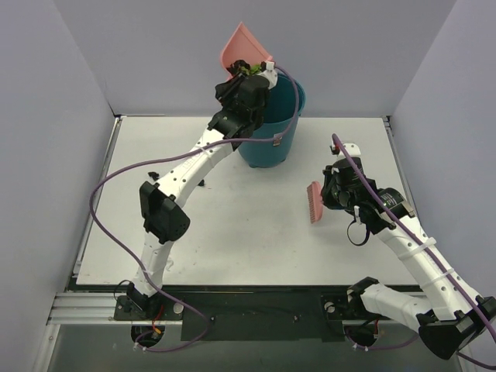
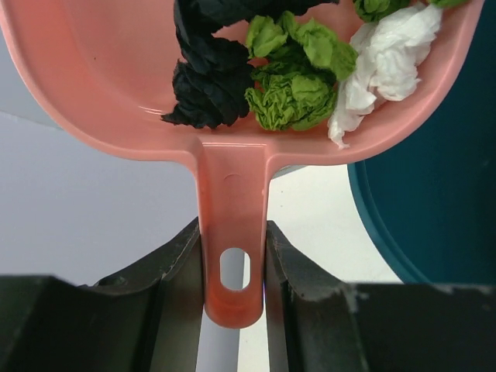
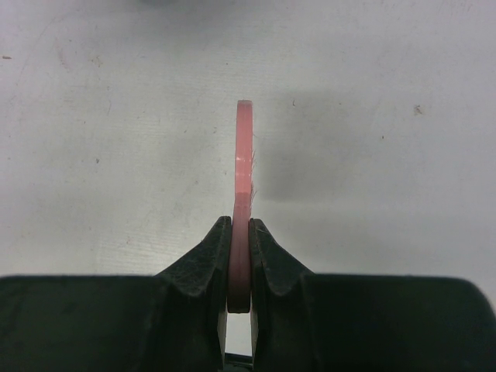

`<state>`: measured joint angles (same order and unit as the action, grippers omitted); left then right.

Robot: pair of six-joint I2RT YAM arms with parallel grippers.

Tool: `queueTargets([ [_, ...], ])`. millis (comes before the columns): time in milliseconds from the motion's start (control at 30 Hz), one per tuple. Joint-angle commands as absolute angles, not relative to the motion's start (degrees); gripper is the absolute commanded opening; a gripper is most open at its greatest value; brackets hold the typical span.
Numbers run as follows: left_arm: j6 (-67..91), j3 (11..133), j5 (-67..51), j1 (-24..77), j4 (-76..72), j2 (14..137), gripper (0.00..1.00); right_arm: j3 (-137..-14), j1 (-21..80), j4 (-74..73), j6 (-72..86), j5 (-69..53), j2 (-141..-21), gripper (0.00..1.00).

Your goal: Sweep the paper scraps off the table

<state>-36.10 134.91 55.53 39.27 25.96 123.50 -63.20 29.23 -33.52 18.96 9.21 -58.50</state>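
Note:
My left gripper (image 2: 232, 267) is shut on the handle of the pink dustpan (image 2: 116, 85) and holds it raised and tilted over the teal bin (image 1: 273, 124) at the back of the table (image 1: 232, 240). Black, green and white paper scraps (image 2: 291, 85) lie in the pan; they also show in the top view (image 1: 249, 68). My right gripper (image 3: 240, 256) is shut on the pink brush (image 3: 243, 170) and holds it above the table right of centre, where the brush shows in the top view (image 1: 315, 202). I see a few black scraps on the tabletop, left of centre.
Grey walls stand on the left, back and right. The teal bin (image 2: 434, 201) stands at the back centre of the table. A dark metal rail (image 1: 256, 298) with the arm bases runs along the near edge.

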Motion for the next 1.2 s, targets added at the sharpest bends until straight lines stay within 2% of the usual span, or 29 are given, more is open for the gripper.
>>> queueTargets([
  [0, -46.8, 133.7, 59.9, 39.2, 11.7, 124.9, 0.00, -63.1, 29.3, -31.9, 19.6, 10.5, -57.8, 0.00],
  [533, -68.8, 110.8, 58.4, 39.0, -21.6, 119.3, 0.00, -62.0, 29.7, -31.0, 20.0, 10.0, -57.3, 0.00],
  [700, -74.4, 107.6, 56.6, 39.2, -29.5, 117.7, 0.00, -61.9, 29.8, -30.9, 20.0, 10.0, -57.0, 0.00],
  [1167, -91.6, 95.7, 43.1, 39.2, -47.2, 114.8, 0.00, -61.6, 30.0, -30.9, 20.0, 10.0, -56.3, 0.00],
])
